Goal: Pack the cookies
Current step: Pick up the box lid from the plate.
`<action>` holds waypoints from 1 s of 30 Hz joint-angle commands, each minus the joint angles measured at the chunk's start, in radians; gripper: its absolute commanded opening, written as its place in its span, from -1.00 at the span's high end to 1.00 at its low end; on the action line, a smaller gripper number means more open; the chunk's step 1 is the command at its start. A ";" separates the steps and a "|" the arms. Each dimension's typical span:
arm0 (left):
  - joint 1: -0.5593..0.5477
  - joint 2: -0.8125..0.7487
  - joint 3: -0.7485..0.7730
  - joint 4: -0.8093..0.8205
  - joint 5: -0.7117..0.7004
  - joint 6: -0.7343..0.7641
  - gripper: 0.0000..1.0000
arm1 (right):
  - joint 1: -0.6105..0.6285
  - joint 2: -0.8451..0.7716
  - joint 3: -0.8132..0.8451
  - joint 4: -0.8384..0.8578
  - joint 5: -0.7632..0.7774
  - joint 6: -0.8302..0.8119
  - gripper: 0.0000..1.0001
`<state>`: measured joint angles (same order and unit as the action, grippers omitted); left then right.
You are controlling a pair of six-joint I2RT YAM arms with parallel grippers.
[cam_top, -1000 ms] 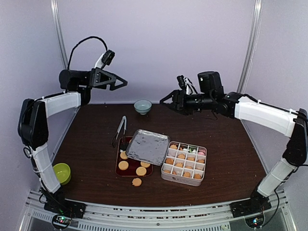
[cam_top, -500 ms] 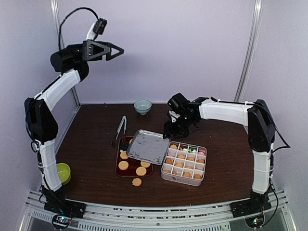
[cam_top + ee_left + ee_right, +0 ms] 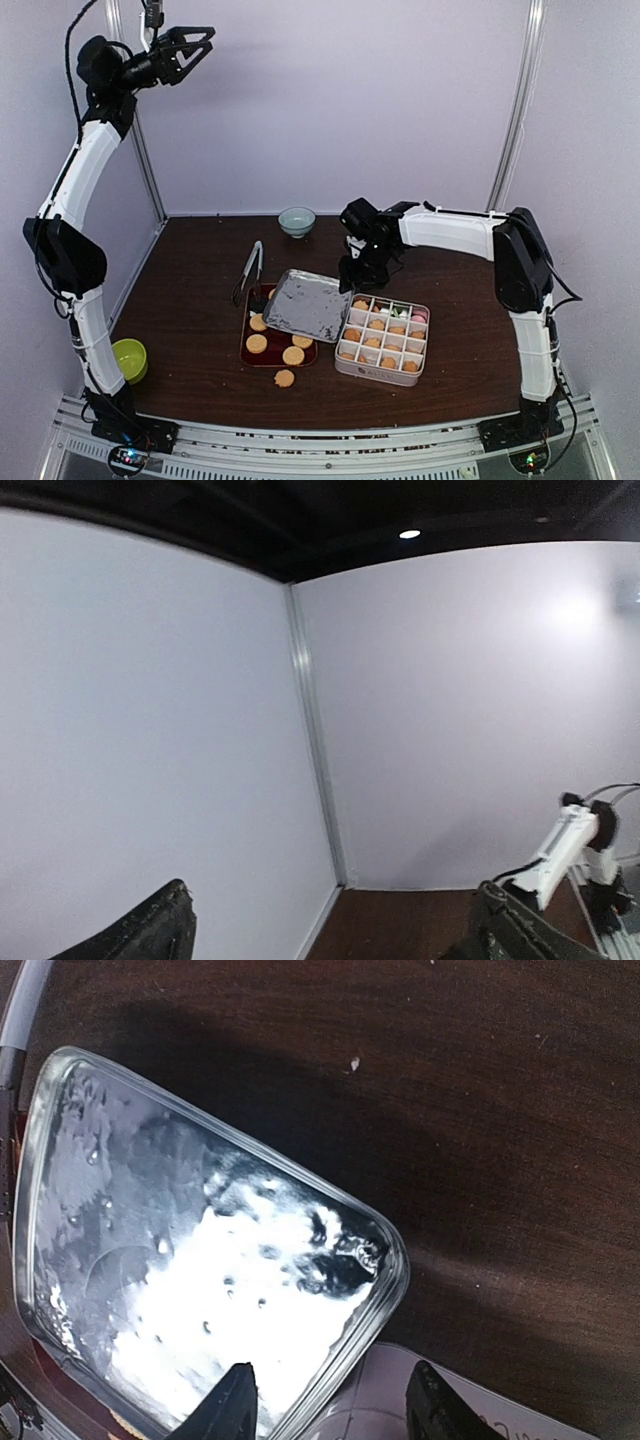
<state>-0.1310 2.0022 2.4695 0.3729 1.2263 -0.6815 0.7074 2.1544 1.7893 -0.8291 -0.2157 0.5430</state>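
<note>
A mirror-bright, dimpled metal lid [image 3: 308,303] throws white glare over the matt, dark wood-grain bench [image 3: 480,300]. Beside it sit a pale satin-finish tin [image 3: 384,376], a glossy dark-red tray [image 3: 275,348] and dull golden cookies [image 3: 257,343]. At the far edge, a smooth glazed bowl [image 3: 297,220] shines.

Cookies [image 3: 385,335]: most sit in the divided tin [image 3: 378,377], centre-right, approx. one per compartment, lying flat. Mostly golden-orange, w/ a pink one and a green/white one in far row. Five more round golden ones [image 3: 257,343] lie flat on dark red tray [image 3: 274,347] just left of tin. One loose cookie [image 3: 285,378] on table [image 3: 200,300], just near of tray.
</note>
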 commanded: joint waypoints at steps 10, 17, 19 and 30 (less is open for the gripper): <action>0.001 -0.315 -0.553 -1.036 -0.467 1.115 -0.96 | 0.002 0.069 -0.035 0.052 0.026 0.020 0.28; 0.008 -0.381 -0.686 -1.057 -0.661 1.106 -0.96 | 0.003 0.090 -0.046 0.081 0.055 0.033 0.42; 0.022 -0.388 -0.697 -1.069 -0.657 1.137 -0.96 | 0.002 0.093 -0.058 0.098 0.058 0.039 0.46; 0.201 -0.360 -0.724 -1.018 -0.437 0.933 -0.96 | 0.013 0.087 -0.079 0.157 0.039 0.066 0.94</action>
<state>0.0452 1.6192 1.7039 -0.6201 0.6506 0.2634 0.7029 2.2238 1.7332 -0.6777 -0.1761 0.5926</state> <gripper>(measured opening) 0.978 0.080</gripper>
